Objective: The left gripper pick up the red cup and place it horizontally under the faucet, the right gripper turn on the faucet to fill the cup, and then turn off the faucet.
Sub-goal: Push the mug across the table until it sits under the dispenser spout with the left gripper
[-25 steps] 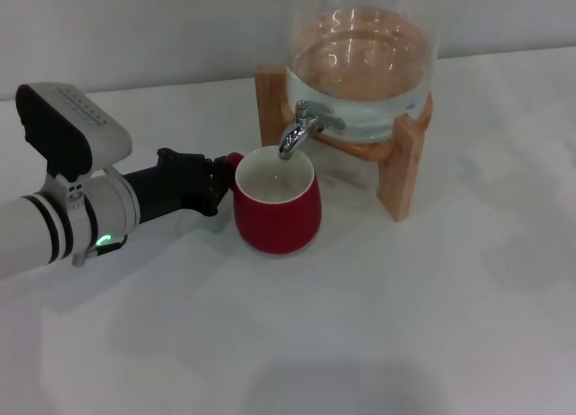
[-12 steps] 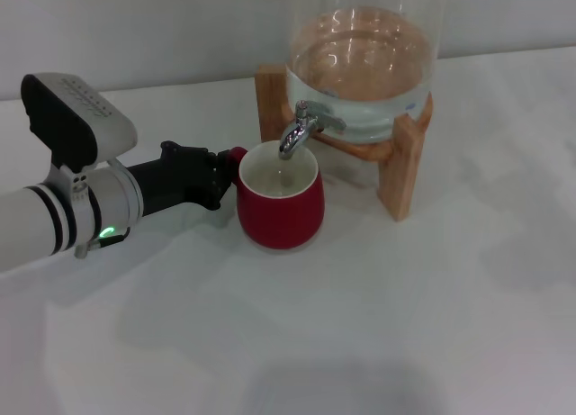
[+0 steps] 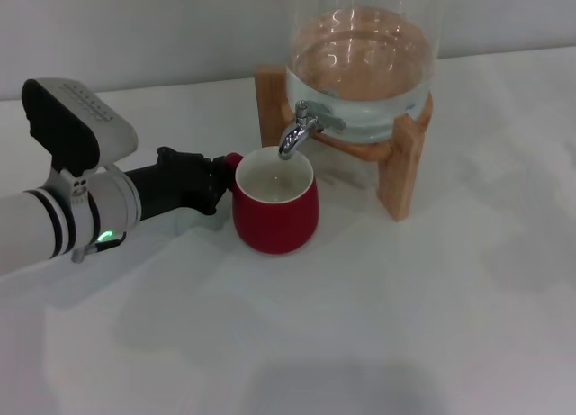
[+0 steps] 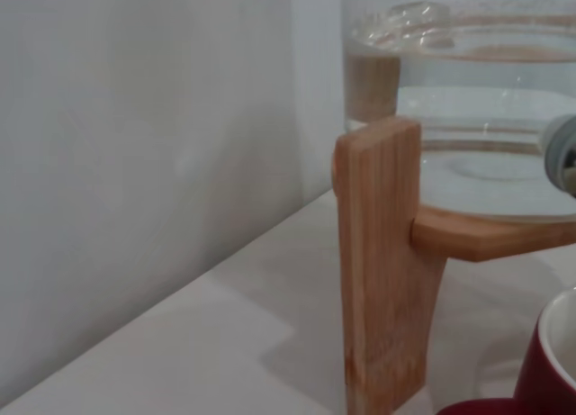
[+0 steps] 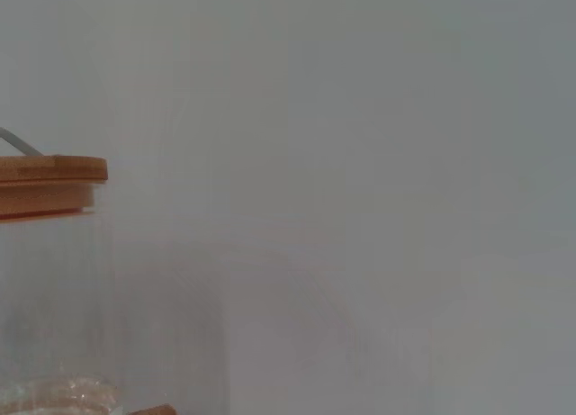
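Cup (image 3: 275, 212): standing upright on the surface (image 3: 378, 325), toward the back edge, mouth directly below the spout of the faucet (image 3: 300, 130); white inside visible, no stream falling.
Left claw (image 3: 219, 183): at the cup's handle side, black fingers closed on the red handle.
Right claw: not in view anywhere; state cannot be told.
Step in hand: settling the cup under the spout, by the look of it nearly done.
How to do it well: keep the cup flat on the surface with the rim centred under the spout tip; hold the handle firmly without twisting, so the cup does not tip toward the wooden stand (image 3: 400, 167); leave a small gap between rim and spout so the lever side stays free for the right claw.
Risk: cup sitting off-centre, water then running down the outside wall.
Head view only: whole layout, claw on handle, spout over cup, glass dispenser (image 3: 364, 50) holding water.
Left wrist view only: close side look at the stand leg (image 4: 382, 262), the dispenser's water line, and a sliver of the cup's rim (image 4: 549, 361) just beside the leg.
Right wrist view only: dispenser's wooden lid (image 5: 49, 185) against the grey wall; no faucet, no cup.
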`<state>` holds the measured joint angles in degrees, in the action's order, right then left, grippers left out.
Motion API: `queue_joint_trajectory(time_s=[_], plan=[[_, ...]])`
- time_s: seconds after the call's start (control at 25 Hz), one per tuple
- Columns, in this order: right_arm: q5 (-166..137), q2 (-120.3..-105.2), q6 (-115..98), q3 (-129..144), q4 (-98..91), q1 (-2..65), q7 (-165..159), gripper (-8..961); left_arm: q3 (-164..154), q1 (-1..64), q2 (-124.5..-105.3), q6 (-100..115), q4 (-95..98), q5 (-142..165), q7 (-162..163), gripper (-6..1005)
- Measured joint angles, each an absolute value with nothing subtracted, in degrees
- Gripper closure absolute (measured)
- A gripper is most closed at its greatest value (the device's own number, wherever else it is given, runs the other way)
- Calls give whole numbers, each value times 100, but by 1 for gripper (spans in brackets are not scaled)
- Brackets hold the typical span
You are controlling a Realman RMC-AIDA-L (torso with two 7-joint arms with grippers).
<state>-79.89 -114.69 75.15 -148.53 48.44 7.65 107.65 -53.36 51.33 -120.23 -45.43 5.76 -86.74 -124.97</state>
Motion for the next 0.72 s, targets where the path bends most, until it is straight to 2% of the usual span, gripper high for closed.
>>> queue_joint_trajectory(time_s=[0.72], plan=[[-7989, -11469, 7539, -14855, 4833, 717, 10767, 234, -5544, 5106, -12042, -4396, 562, -8717, -12436, 909]])
